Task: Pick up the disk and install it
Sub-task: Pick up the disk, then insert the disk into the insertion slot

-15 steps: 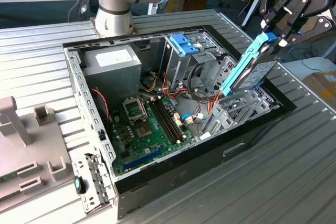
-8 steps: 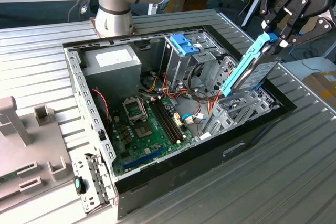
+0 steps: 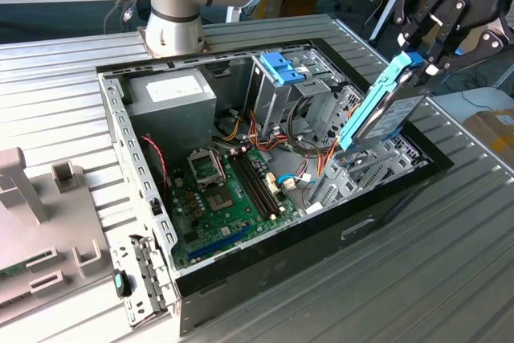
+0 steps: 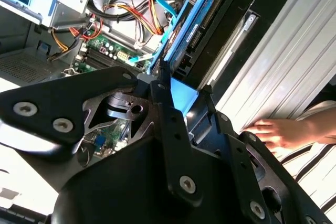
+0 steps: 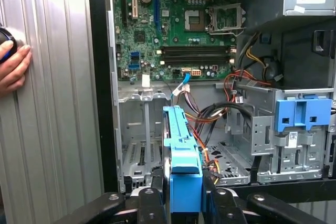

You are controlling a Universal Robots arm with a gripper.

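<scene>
My gripper is shut on the blue end tab of the disk, a grey-black drive in a bright blue carrier. The disk hangs tilted, its lower end just above the open computer case at the exterior view's right. In the first wrist view the disk points edge-on toward an empty grey metal bay inside the case, with the gripper clamped on its near end. In the second wrist view the disk sticks out past the black fingers.
A blue-topped grey drive cage stands beside the bay. The motherboard, a power supply and orange and blue cables fill the case. A person's hand rests on the ribbed table by the case. Grey fixtures stand at the exterior view's left.
</scene>
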